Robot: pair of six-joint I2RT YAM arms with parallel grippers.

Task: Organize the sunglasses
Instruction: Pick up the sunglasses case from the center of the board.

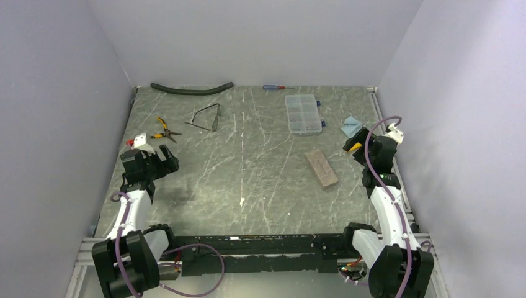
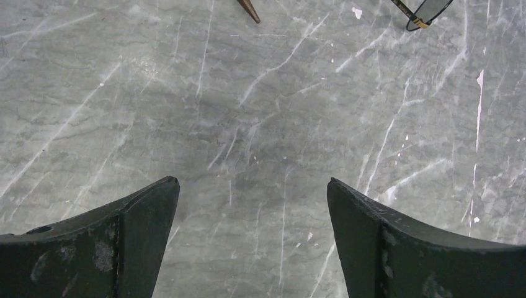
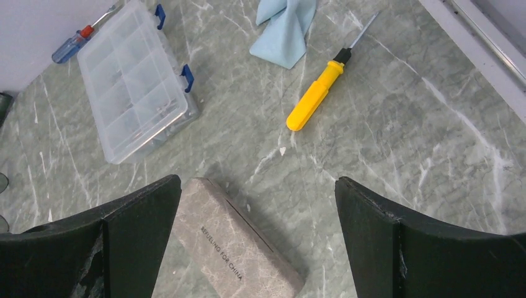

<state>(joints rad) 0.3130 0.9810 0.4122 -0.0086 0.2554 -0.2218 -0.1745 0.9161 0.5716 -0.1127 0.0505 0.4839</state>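
Note:
The sunglasses [image 1: 206, 118], a thin dark wire frame with greyish lenses, lie with arms unfolded at the far left of the table. Only one lens corner [image 2: 428, 9] of them shows at the top edge of the left wrist view. My left gripper [image 1: 166, 159] [image 2: 251, 181] hovers open over bare table, nearer and to the left of the sunglasses, with nothing between its fingers. On the right, my right gripper [image 1: 365, 144] [image 3: 257, 180] is open to the right of the closed brown case [image 1: 321, 167] [image 3: 236, 242], which lies flat below its left finger [image 3: 136, 236].
Yellow-handled pliers [image 1: 164, 129] [image 2: 249, 9] lie left of the sunglasses. A clear organizer box [image 1: 303, 113] [image 3: 133, 81], a blue cloth [image 1: 352, 127] [image 3: 285, 28] and a yellow screwdriver [image 3: 316, 93] are at the right. A black hose [image 1: 191, 89] and a blue-handled screwdriver [image 1: 273, 87] lie along the back wall.

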